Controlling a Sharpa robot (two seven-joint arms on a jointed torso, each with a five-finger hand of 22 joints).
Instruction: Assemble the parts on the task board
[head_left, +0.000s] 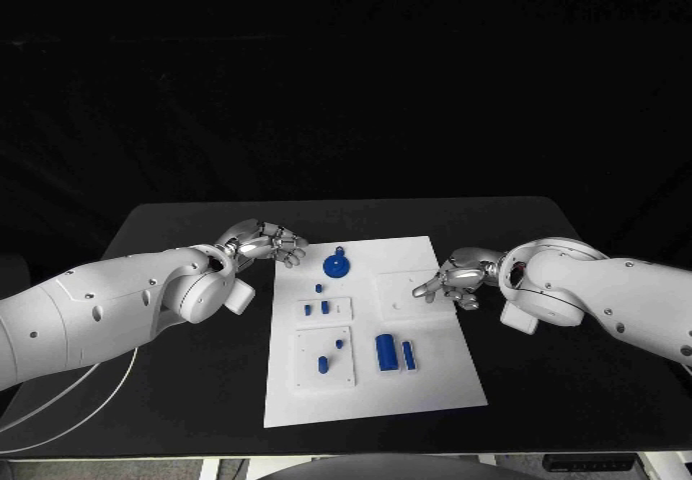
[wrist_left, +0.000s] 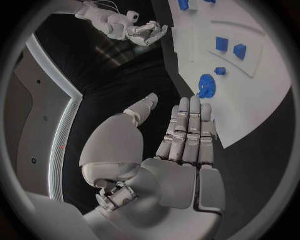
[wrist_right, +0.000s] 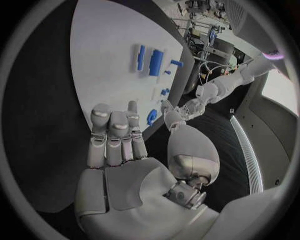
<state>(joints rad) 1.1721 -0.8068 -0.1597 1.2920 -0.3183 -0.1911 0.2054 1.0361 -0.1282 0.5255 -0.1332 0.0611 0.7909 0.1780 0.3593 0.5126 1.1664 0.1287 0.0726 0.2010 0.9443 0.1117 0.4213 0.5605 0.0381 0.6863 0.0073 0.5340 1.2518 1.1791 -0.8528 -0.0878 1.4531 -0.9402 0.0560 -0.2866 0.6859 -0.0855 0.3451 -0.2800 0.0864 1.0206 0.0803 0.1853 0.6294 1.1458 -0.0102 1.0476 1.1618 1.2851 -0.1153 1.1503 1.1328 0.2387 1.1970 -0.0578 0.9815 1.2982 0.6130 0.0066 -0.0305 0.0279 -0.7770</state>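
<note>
Lying near the far edge of the task board (head_left: 433, 390), toward its far left corner: a round blue gear-like part (head_left: 336, 266) with a smaller blue piece (head_left: 340, 250) just beyond it; hovering at the board's left edge by that corner, the left hand (head_left: 268, 244), fingers loosely spread and holding nothing, close beside the gear yet not touching it; poised over the board's right edge, the right hand (head_left: 456, 281), fingers apart and curled a little, likewise empty, well apart from the gear.

Sitting at mid-board: two small blue blocks (head_left: 319, 309) on a raised white panel; nearer the front edge, a blue cylinder (head_left: 387, 352) with a slimmer blue bar (head_left: 408, 353) just beside it, and two little blue pegs (head_left: 329, 354) on the panel to their left.

Seen from the left wrist: own hand (wrist_left: 181, 145) with fingers straight and side by side, thumb held off to one side, fingertips (wrist_left: 190, 106) near the board's edge, the gear (wrist_left: 206, 85) just past them; also the right hand (wrist_left: 145, 32) far across the black table (wrist_left: 131, 85).

Seen from the right wrist: own hand (wrist_right: 115, 145) open, palm bare, fingers upright over the board (wrist_right: 106, 45); cylinder and bar (wrist_right: 150, 60) beyond the fingertips; the left hand (wrist_right: 170, 112) next to the gear (wrist_right: 152, 117) at the board's opposite edge.
</note>
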